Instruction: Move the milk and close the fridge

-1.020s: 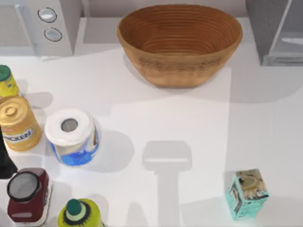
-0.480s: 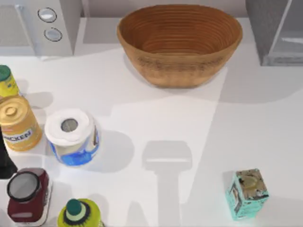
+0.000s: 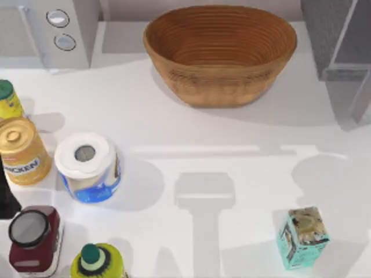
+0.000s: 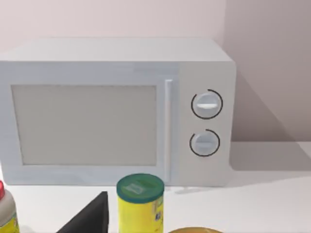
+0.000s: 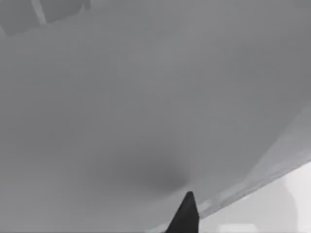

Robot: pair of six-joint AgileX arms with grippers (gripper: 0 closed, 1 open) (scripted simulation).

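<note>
The fridge (image 3: 326, 35) stands at the table's back right corner, with a speckled dark-grey side and a pale grey door panel (image 3: 360, 95) angled out by the right edge. The right wrist view has that door panel (image 5: 146, 107) very close, and the dark tip of my right gripper (image 5: 185, 213) is right up against it. The milk is out of view. My left gripper (image 4: 90, 216) is parked at the table's left edge, facing the microwave.
A wicker basket (image 3: 220, 52) sits at the back centre and a microwave (image 3: 52, 32) at the back left. A toilet roll (image 3: 88, 167), a yellow can (image 3: 23, 150), several bottles and a dark red jar (image 3: 32, 237) crowd the left. A teal patterned carton (image 3: 301, 236) stands front right.
The fridge door has swung: its pale panel now reaches further forward at the right edge, and the opening looks darker. Shadows on the table have shifted. Nothing on the table has moved.
</note>
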